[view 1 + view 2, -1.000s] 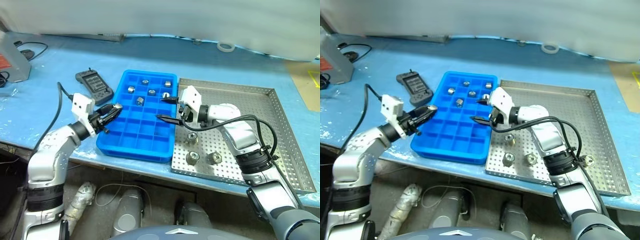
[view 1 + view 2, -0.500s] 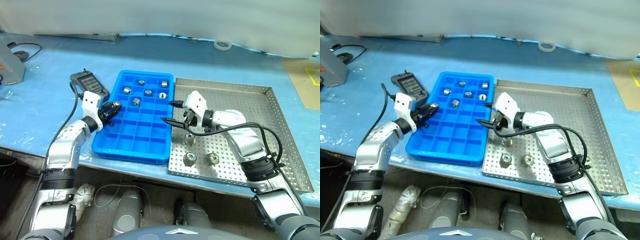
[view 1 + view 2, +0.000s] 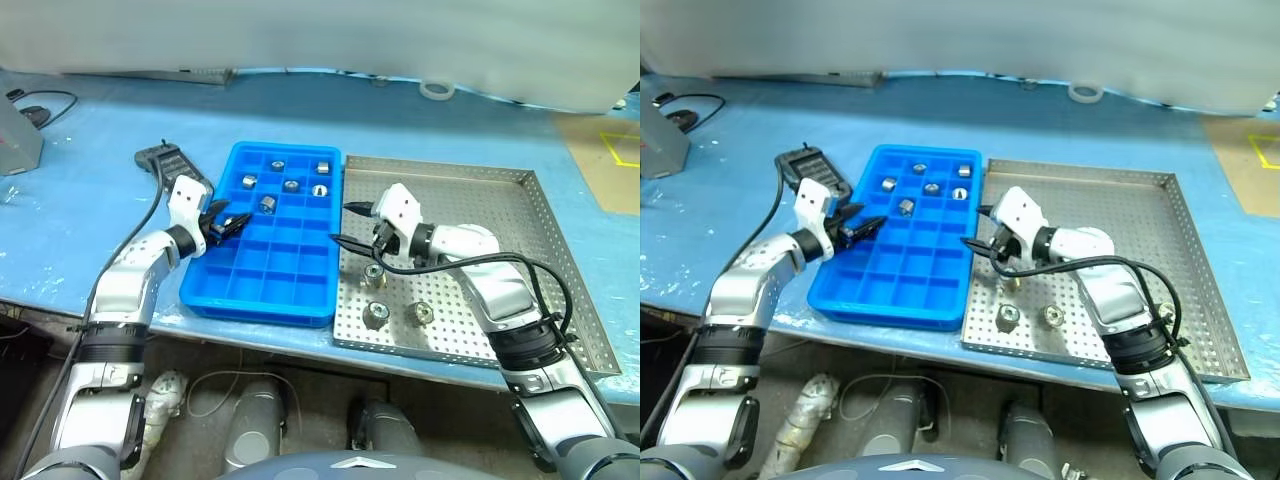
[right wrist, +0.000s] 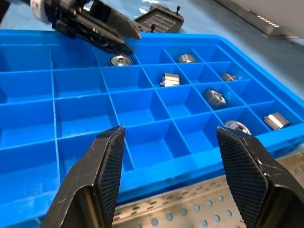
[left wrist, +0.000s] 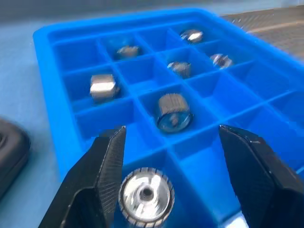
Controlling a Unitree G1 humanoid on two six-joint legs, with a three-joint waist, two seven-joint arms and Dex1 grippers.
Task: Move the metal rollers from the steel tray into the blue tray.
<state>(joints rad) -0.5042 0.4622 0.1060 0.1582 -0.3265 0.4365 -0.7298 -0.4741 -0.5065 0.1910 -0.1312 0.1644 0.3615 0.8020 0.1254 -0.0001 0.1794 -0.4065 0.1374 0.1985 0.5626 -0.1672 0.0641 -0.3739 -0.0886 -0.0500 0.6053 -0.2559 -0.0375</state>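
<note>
While both pairs of black fingers stood open, a silvery metal roller [image 5: 146, 195] lay between the left fingers [image 5: 97, 178] in the bright blue compartment tray [image 3: 262, 287].

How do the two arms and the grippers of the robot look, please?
Both arms have silvery-grey metallic shells with dark bands at the joints. Each wrist carries a small white box-shaped housing. A black cable runs loosely along each arm. The left gripper and the right gripper each have two black pointed fingers whose inner faces show a fine cross-hatched texture.
</note>
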